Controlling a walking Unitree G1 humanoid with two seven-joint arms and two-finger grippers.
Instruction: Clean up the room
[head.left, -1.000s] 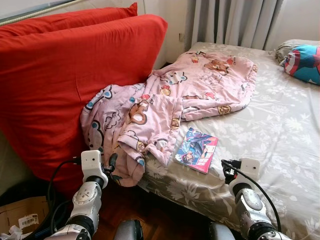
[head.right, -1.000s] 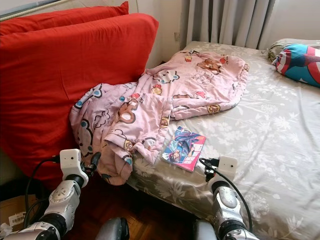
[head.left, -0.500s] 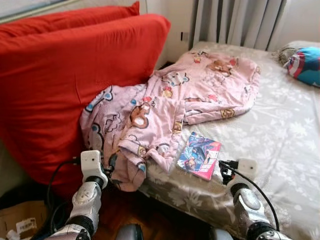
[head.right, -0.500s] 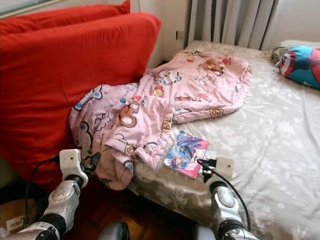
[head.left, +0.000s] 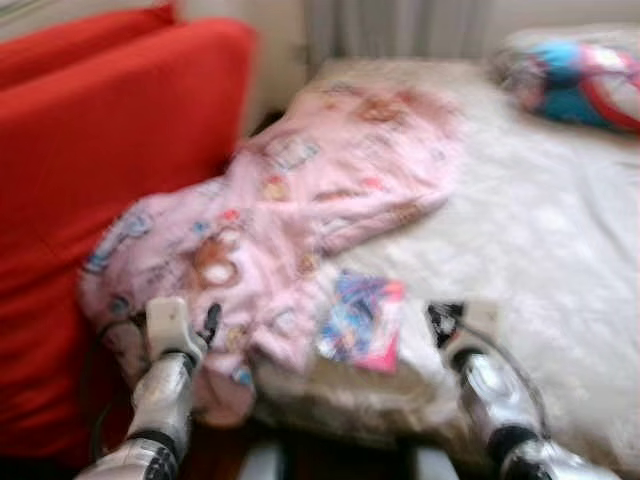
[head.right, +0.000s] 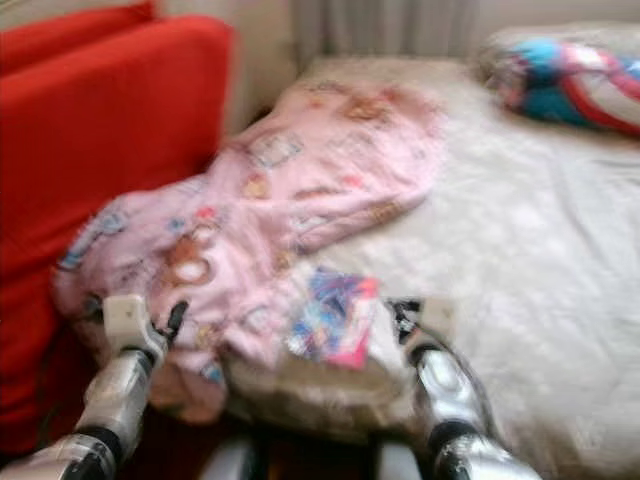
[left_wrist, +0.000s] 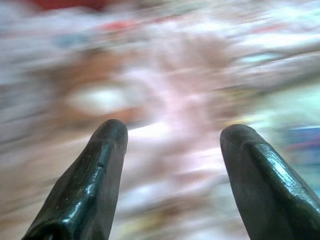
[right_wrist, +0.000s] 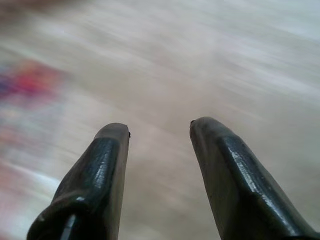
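At the near edge of the bed (head.left: 560, 240), a pink cartoon-print blanket (head.left: 300, 200) is spilling off the mattress toward the red cushions (head.left: 90, 150), a colourful book (head.left: 362, 322) lying just beside its hem. The left gripper (left_wrist: 172, 132) is hovering with fingers spread wide before the blanket; the right gripper (right_wrist: 159, 127), fingers parted and empty, is hanging beside the book. Everything is blurring.

Soft printed cloth makes up the pink blanket (head.left: 300, 210), the bedsheet (head.left: 540, 240) is pale matt fabric, the comic book (head.left: 362, 322) looks like paper, and the left gripper (left_wrist: 172, 145) has glossy black fingers.
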